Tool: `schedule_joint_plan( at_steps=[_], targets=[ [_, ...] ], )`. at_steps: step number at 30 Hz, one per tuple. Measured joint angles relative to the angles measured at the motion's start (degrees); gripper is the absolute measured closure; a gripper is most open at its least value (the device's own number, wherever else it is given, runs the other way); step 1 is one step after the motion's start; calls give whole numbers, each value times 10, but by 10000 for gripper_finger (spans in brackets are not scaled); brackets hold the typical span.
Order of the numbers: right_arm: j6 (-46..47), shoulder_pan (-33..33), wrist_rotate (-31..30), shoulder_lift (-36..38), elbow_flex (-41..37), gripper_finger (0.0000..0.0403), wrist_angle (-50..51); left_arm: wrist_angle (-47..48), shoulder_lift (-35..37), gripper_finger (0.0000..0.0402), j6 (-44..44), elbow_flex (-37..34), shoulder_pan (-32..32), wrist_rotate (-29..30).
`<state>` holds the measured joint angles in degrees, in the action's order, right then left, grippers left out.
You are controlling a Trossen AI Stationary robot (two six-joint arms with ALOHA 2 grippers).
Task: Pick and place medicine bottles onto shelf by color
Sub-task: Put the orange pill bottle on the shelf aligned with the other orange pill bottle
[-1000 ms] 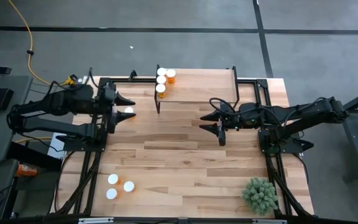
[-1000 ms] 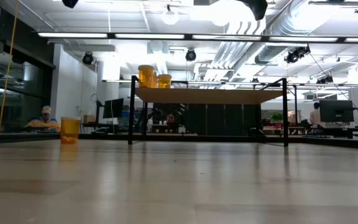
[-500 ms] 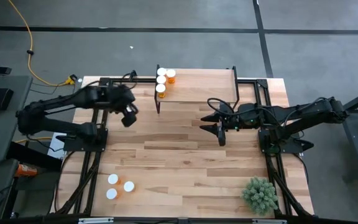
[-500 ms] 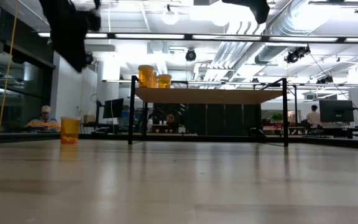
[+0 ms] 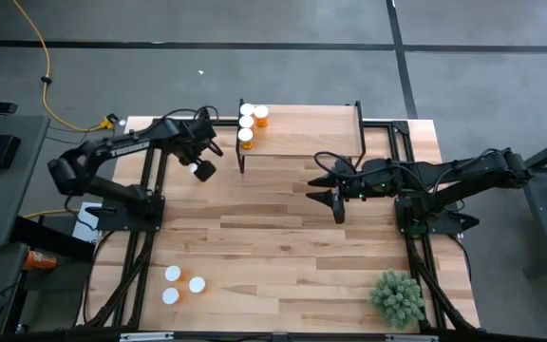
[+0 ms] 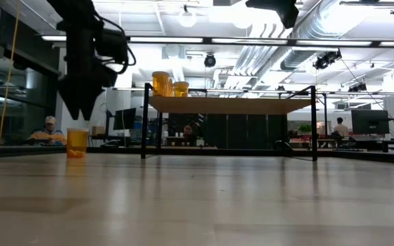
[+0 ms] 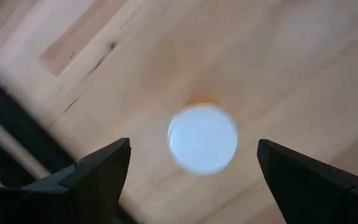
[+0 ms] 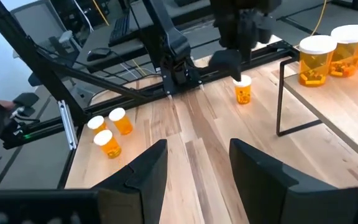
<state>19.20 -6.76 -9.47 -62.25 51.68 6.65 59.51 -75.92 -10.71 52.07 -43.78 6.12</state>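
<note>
Left claw (image 5: 203, 158) spread wide, empty, hanging over bench (image 5: 283, 237) just left of shelf (image 5: 302, 133); lone bottle (image 7: 202, 138) stands directly beneath, between fingers (image 7: 98, 174), untouched; four capped bottles (image 5: 247, 122) on shelf's left end; three more (image 5: 182, 283) near bench's front-left corner; right claw (image 5: 329, 184) part open, holding nothing, waiting mid-bench before shelf; plant (image 5: 397, 297) front-right.

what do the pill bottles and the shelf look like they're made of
Medicine bottles: likely translucent amber plastic, since contents show through, with opaque matte white caps. Shelf: pale wood board with visible grain, on a thin black frame, probably painted metal.
</note>
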Motion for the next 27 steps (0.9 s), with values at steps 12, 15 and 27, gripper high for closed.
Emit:
schedule_joint_plan(
  at_steps=[12,15,27],
  targets=[
    [3,0,0,0,0,240,8,-15,-60,60,-6,0,-24,-35],
    [3,0,0,0,0,240,13,-7,-72,60,-6,0,-23,-49],
    [3,0,-15,0,0,240,13,-32,-108,75,-7,0,-23,-35]
  ],
)
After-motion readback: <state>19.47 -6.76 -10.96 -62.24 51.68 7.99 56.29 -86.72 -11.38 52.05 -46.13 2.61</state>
